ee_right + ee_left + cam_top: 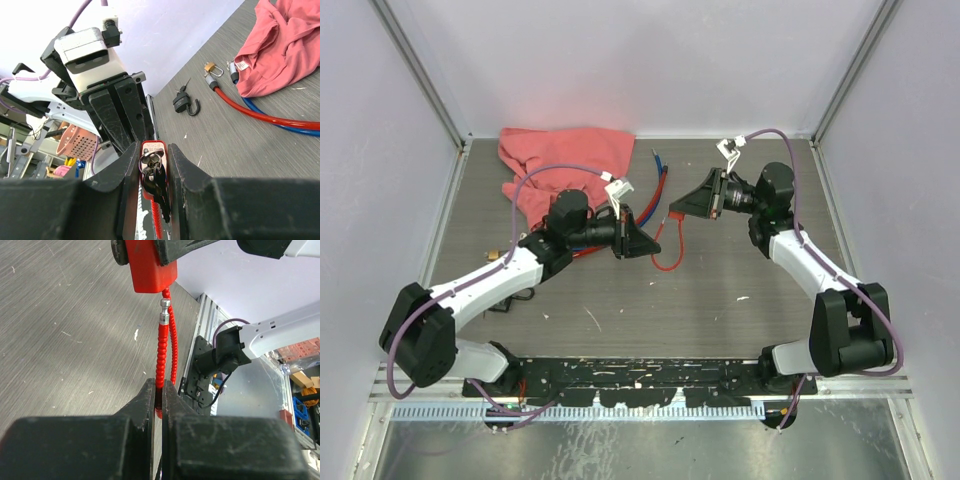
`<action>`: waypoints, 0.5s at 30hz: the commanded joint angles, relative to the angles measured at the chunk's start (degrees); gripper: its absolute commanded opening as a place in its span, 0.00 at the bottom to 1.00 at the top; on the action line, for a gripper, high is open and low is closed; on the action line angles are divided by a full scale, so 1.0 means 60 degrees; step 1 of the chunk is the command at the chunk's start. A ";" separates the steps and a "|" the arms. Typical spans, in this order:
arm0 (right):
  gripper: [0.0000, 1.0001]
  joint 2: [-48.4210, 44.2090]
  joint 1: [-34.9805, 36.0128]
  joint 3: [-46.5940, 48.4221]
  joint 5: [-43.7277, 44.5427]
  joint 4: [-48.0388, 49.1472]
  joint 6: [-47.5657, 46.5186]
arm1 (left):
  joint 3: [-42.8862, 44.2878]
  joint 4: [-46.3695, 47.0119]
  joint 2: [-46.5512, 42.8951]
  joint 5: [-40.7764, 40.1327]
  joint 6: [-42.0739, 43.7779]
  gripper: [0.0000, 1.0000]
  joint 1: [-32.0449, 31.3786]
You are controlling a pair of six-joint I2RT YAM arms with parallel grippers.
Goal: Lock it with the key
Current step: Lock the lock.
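The keys (156, 184) hang in a dark bunch from a ring on the face of the red lock body (150, 270), low in the middle of the right wrist view. One of them seems to sit in the keyhole, though the bunch hides the slot itself. The body is clamped between the fingers of the right gripper (153, 155), which is closed partway onto its sides, so the key face points back along those fingers toward the right wrist. From the opposite end of the body a red ribbed cable (161, 347) runs down the left wrist view, then bends back up in a U to a free metal-tipped end near the body. The left gripper (158, 390) is squeezed tight on the cable a little way along it. In the top view the two grippers face each other just right of centre above the table (720, 300), with the lock between them on a line from upper right to lower left. The left arm is therefore on the cable side and away from the key, and the right cannot turn what sits between its own fingers. Turning it likely means one arm regripping.
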 commanded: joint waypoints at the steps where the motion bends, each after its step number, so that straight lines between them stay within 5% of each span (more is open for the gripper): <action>1: 0.01 0.0030 0.0050 0.0044 0.0289 0.1150 0.0556 | 0.0057 0.1173 0.0122 0.0139 -0.0415 0.00 -0.0042; 15: 0.01 0.0254 0.0158 -0.0072 0.0488 0.1591 0.0935 | 0.0287 0.1498 0.0613 0.0491 -0.0695 0.00 -0.0046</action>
